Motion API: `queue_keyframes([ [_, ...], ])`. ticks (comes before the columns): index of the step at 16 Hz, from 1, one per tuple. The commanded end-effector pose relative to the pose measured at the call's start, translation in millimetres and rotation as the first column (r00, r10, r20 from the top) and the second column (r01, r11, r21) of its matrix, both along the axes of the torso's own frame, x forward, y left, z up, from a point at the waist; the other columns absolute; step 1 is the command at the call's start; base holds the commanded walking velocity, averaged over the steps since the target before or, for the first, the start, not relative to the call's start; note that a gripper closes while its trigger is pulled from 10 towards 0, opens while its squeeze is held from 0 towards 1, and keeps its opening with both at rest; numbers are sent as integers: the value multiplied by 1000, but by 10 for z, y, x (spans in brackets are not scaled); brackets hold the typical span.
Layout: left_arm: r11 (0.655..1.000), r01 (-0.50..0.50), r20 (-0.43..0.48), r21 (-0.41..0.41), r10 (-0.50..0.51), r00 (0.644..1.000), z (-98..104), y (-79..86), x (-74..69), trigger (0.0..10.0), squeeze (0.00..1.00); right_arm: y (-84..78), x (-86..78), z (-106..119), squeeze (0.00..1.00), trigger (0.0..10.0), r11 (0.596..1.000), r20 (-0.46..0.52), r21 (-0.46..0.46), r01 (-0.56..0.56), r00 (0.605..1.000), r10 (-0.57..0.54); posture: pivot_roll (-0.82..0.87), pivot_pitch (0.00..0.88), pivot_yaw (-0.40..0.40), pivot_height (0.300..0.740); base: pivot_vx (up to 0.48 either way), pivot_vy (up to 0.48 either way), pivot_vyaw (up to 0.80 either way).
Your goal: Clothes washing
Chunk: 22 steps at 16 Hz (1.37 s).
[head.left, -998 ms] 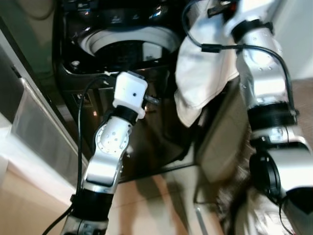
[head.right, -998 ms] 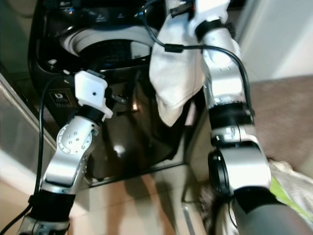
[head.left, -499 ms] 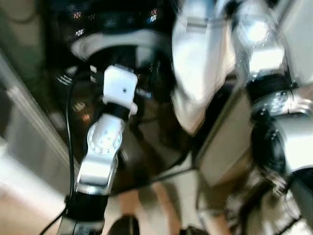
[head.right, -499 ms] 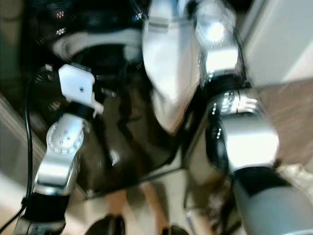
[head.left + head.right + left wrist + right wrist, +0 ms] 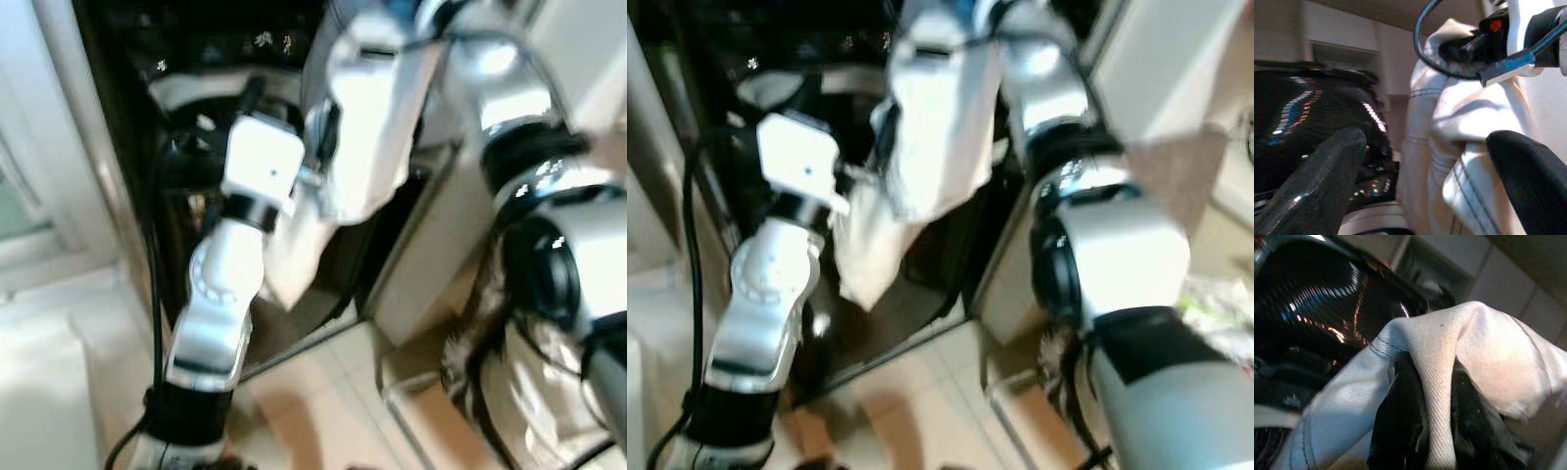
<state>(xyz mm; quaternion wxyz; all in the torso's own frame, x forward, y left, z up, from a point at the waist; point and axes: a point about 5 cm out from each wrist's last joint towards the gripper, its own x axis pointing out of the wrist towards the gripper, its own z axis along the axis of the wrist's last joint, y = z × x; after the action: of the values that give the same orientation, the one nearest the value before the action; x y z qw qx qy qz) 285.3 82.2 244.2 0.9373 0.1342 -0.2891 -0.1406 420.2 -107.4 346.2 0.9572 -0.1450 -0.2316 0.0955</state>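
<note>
A white garment (image 5: 367,147) hangs from my right gripper (image 5: 1432,367), which is shut on a fold of it, high in front of the black top-loading washing machine (image 5: 186,196). The washer's white drum ring (image 5: 181,88) shows behind my left arm. The cloth's lower end (image 5: 862,255) drapes down over the washer's front. My left gripper (image 5: 1430,181) is open, its two black fingers (image 5: 1327,186) spread wide with the garment just beyond them. The left wrist's white camera block (image 5: 260,166) sits right beside the cloth.
A pale wall or door panel (image 5: 59,147) stands close on the left. A beige cabinet side (image 5: 431,255) flanks the washer on the right. A heap of laundry (image 5: 534,377) lies low on the right, on the tiled floor (image 5: 323,401).
The camera has swung and the picture is blurred. My left gripper has moved and turned toward the garment, which now hangs closer to the left wrist, still right of it.
</note>
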Motion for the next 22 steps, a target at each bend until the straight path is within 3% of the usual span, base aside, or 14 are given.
queue_keyframes([
  [1,997,7,-42,73,-4,999,-113,18,0,10000,0,-211,12,-55,0,10000,998,-8,53,43,999,-42,98,0,-80,740,349,-326,0],
  [5,999,-4,-71,47,7,997,-118,-14,64,10000,0,-248,18,-210,0,10000,984,-57,176,-2,998,12,66,0,-63,740,373,-294,100],
  [6,999,2,-86,36,1,996,-137,-25,73,10000,0,-224,18,-253,0,10000,992,-64,123,-3,998,11,64,0,-62,740,0,0,600],
  [13,997,-78,-148,31,81,986,-280,32,121,10000,0,-81,-29,-443,0,10000,986,-60,109,-122,990,129,76,0,-85,740,0,0,525],
  [19,994,-88,-183,64,98,978,-378,32,145,10000,0,-127,-29,-413,0,10000,984,-54,130,-122,990,130,72,0,-77,740,0,0,470],
  [20,994,-102,-213,28,105,971,-416,70,155,10000,0,-126,-28,-423,0,10000,983,-57,137,-122,990,131,70,0,-77,740,0,0,456],
  [22,990,-131,-227,48,139,964,-479,114,174,10000,0,-120,-29,-450,0,10000,982,-64,142,-123,989,133,69,0,-79,740,0,-480,438],
])
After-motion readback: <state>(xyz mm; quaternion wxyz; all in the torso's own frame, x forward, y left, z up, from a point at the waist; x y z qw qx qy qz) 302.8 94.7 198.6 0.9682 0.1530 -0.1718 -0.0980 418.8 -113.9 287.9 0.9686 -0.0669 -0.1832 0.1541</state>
